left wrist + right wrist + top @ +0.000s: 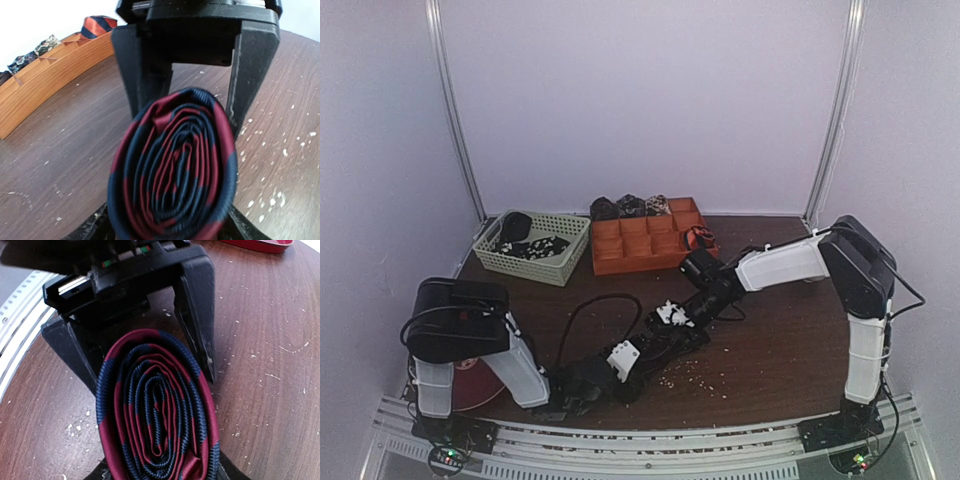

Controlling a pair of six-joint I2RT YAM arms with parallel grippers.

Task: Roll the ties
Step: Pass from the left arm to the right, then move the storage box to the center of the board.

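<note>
A rolled red-and-navy striped fabric tie (175,170) is clasped between the half-closed fingers of the right gripper (192,117). The left gripper (150,380) is set around the same tie from the opposite side, jaws partly open, though a grip there cannot be told.

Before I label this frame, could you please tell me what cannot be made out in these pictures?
Top view: the rolled tie, hidden between the arms.
Both wrist views: whether left gripper or right gripper presses it; the roll covers the fingertips.
Top view: basket contents, too small, dark.
</note>
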